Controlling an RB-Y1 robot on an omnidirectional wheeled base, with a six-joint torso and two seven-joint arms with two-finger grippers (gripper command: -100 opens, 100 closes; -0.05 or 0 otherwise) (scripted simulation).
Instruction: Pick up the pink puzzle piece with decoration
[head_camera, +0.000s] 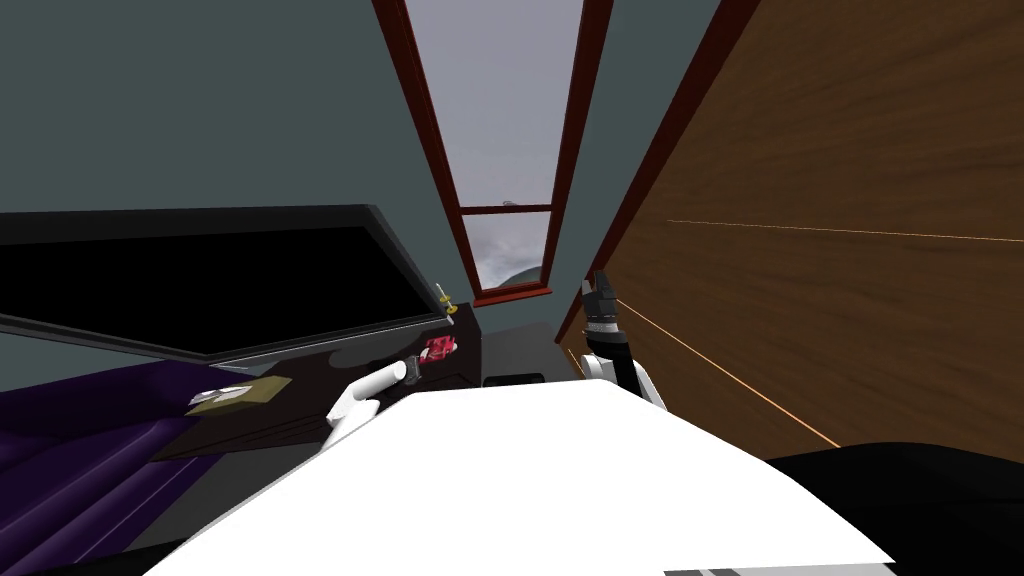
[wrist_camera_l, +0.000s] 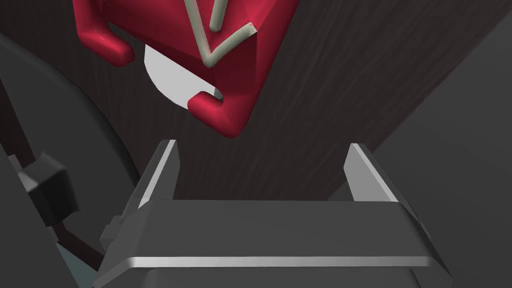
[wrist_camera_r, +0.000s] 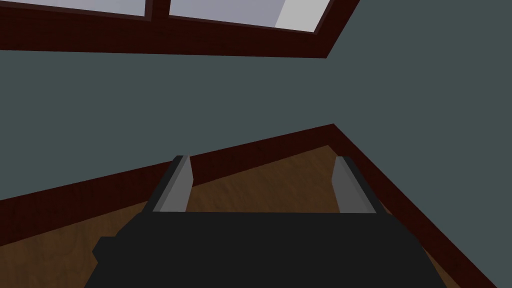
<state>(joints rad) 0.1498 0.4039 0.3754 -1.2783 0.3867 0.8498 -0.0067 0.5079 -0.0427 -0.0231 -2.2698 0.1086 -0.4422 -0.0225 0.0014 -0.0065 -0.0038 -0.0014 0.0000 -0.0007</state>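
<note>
Figure: approach to a grasp, seen from the robot's own head and wrists. The left gripper (wrist_camera_l: 262, 145) hangs low over a dark table (wrist_camera_l: 300, 125) with its two blades apart and nothing between them. The pink puzzle piece (wrist_camera_l: 170, 35), in fact a deep pink verging on crimson, lies on that table just beyond the fingertips and slightly off the gripper's midline, towards one blade. Its upper face carries a decoration (wrist_camera_l: 227, 47) of raised pale grey-beige lines. Two rounded, hooked lobes curl from the near edge around a white patch (wrist_camera_l: 172, 75); what that patch is cannot be told.

In the head view the piece (head_camera: 440, 350) sits near the far end of the table (head_camera: 310, 370), with the left gripper (head_camera: 415, 368) just short of it. The right gripper (head_camera: 598, 290) is raised well apart, by the wood-panelled wall; its wrist view shows the blades (wrist_camera_r: 262, 158) likewise spread and empty.

Handling, as a judgement: the piece looks rigid, small and light, with a smooth, rounded skin that may slide between thin blades. The lobes are narrow and curved, and so poor purchase. The better hold appears to be across the broad body, blades on opposite side walls, after the hand advances and centres on it. Too shallow a bite on the rounded corner could squeeze the piece out.
</note>
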